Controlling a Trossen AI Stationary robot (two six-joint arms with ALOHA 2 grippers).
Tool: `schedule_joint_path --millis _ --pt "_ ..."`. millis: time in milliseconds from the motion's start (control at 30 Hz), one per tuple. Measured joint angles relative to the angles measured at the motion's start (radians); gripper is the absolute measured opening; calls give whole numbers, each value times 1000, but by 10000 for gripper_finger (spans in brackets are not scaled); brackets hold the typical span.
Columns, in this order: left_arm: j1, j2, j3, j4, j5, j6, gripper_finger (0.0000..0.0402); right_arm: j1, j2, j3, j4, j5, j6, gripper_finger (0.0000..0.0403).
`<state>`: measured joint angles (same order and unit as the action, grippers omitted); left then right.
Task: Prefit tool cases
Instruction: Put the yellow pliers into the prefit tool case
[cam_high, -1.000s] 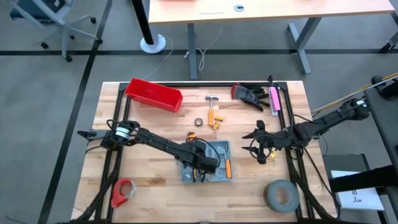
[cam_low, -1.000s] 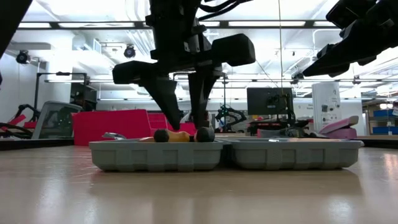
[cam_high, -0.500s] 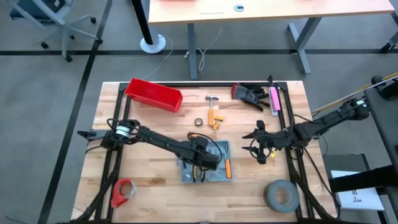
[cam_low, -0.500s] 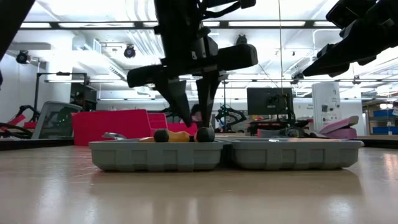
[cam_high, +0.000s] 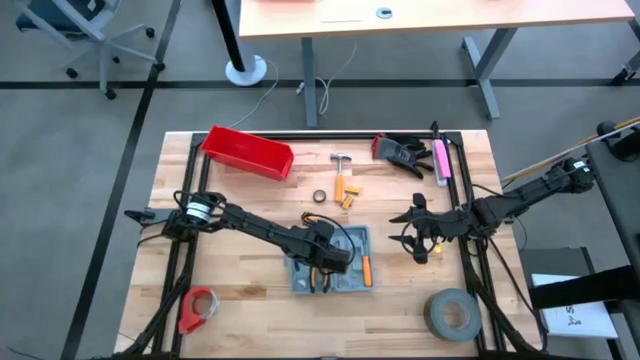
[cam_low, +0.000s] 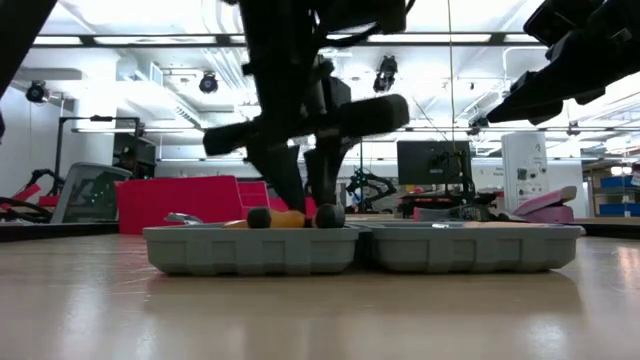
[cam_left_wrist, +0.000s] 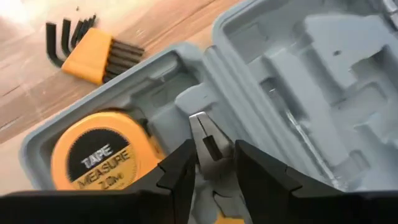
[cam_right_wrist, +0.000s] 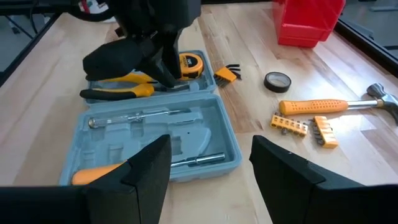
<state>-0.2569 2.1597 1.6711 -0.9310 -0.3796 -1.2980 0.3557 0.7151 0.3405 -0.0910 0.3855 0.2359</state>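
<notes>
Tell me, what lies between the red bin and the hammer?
A small roll of black tape between red bin and hammer, in the high view.

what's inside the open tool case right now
Inside the tool case: a yellow tape measure, yellow-handled pliers, a clear-shafted screwdriver and an orange-handled tool. The left gripper straddles the pliers' jaws, covering part of that recess.

Grey floor (cam_high: 80, 150), office chair (cam_high: 75, 25), light desk (cam_high: 420, 15) beyond the table.
</notes>
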Motion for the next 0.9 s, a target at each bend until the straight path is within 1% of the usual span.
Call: schedule_joint_path --millis 167,267,400,567,700,900 --pt "-1 -6 -43 11 -15 22 116 0 0 0 0 4 35 199" --pt "1 -10 -42 -5 -19 52 116 0 0 0 0 6 50 199" --pt "2 -10 -15 -93 -11 66 116 0 0 0 0 6 66 199" --pt "2 -8 -5 -188 18 43 116 0 0 0 0 5 68 199" --pt "2 -8 -1 -196 38 35 116 0 0 0 -1 5 57 199" --pt "-10 -14 76 -189 36 42 115 0 0 0 -1 1 61 199"
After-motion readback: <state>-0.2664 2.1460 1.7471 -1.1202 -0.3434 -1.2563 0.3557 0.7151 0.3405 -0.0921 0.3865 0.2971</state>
